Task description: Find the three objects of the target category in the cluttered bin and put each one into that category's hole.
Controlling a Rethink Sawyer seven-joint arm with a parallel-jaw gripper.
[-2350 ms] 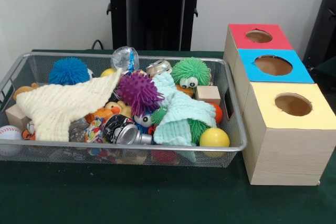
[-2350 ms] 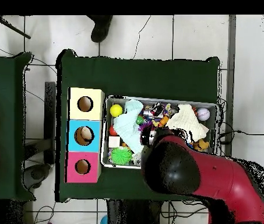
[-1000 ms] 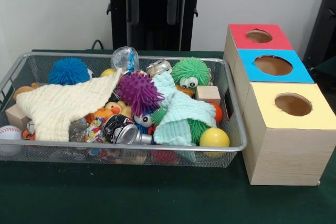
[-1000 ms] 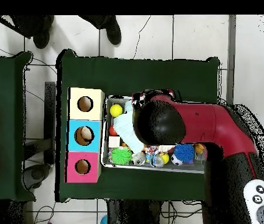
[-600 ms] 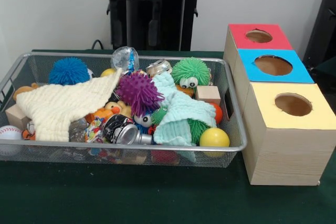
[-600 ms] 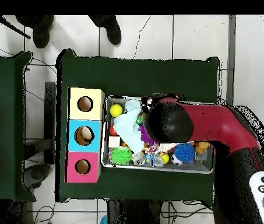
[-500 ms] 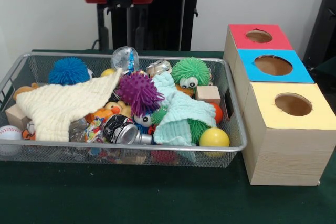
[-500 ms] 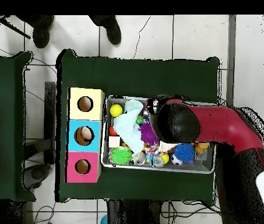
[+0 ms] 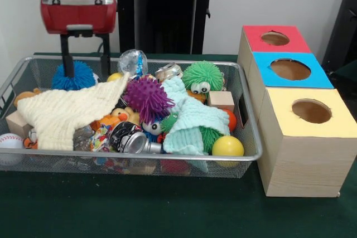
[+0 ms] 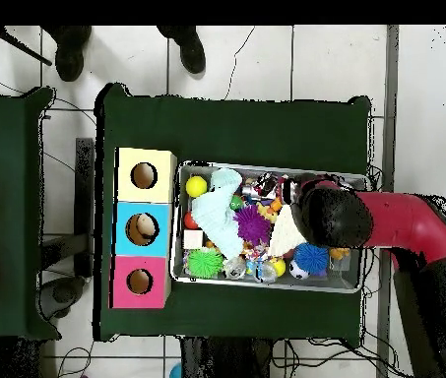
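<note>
The gripper (image 9: 85, 72) hangs over the far left end of the wire bin (image 9: 245, 116), its two black fingers (image 9: 67, 59) spread wide apart and pointing straight down. They hang over the cream cloth, nearer the front camera than the blue spiky ball (image 9: 73, 75), in the front view one finger in front of the ball's left part and the other at its right edge. Nothing is held between them. The red arm (image 10: 409, 222) crosses the bin's end in the overhead view and hides what lies beneath it.

Bin contents, front view: a cream knitted cloth (image 9: 70, 111) lies draped over the left half, its corner reaching up toward the centre. A purple spiky ball (image 9: 146, 98) sits near the middle, with a green fuzzy ball with eyes (image 9: 202, 76) behind and to its right. A pale green cloth (image 9: 189, 120) lies bunched between them and runs toward the front rim. A yellow ball (image 9: 227, 146) rests at the front right corner, a crushed can (image 9: 134, 139) lies near the front centre, a clear ball (image 9: 133, 61) stands at the far wall, and a baseball (image 9: 10, 142) sits at the left end (partly behind the mesh). A wooden block (image 9: 222, 100) lies close to the right wall.

Beside the bin stands a row of three boxes, each with a round hole in its top: red box (image 9: 273, 38), blue box (image 9: 289, 69), yellow box (image 9: 309, 111). The target category cannot be told from the pictures.
</note>
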